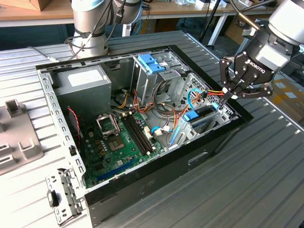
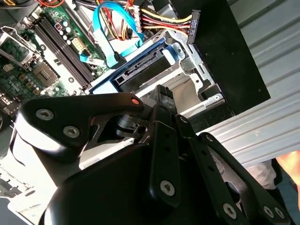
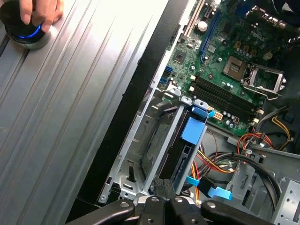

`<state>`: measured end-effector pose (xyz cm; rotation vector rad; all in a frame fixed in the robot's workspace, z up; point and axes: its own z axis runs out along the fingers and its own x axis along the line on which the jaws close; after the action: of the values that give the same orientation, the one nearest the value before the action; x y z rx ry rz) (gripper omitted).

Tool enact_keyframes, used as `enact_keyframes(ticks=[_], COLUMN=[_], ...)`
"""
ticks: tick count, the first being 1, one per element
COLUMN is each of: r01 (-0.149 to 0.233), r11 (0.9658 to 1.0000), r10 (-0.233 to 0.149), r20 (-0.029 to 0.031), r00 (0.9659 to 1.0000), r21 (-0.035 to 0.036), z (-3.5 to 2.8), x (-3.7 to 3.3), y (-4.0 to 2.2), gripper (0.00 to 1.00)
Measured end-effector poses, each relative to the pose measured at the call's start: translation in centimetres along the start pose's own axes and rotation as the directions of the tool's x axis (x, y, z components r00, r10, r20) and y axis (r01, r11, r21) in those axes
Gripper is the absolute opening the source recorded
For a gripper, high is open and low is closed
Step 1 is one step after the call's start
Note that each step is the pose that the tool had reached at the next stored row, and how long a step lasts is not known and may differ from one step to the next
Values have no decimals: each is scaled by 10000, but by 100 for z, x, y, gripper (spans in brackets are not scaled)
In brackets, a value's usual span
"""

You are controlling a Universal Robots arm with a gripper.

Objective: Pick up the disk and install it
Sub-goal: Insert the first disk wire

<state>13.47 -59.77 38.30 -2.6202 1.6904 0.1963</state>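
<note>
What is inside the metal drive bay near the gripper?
The disk sits on edge in the drive bay, its blue tab facing up. The slot beside it looks empty. The gripper hovers above, at the bay's near edge in both wrist views.

White brand lettering [image 1: 255, 66] on end effector [image 1: 232, 96]; nothing else legible.

Bench [image 1: 266, 156]: ribbed grey metal. Carries an open black computer case [image 1: 156, 178], a loose perforated metal bracket [image 1: 64, 194], and a grey moulded fixture [image 1: 16, 135].
</note>
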Motion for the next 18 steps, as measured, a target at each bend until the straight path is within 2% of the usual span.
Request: enact_keyframes(ticks=[9, 18], r01=[493, 948], r11=[9988, 9954], r10=[-493, -949], r20=[-26, -47], r00=[9988, 9955], r21=[-58, -112], z=[0, 0], x=[0, 0], y=[0, 0], gripper=[11, 11])
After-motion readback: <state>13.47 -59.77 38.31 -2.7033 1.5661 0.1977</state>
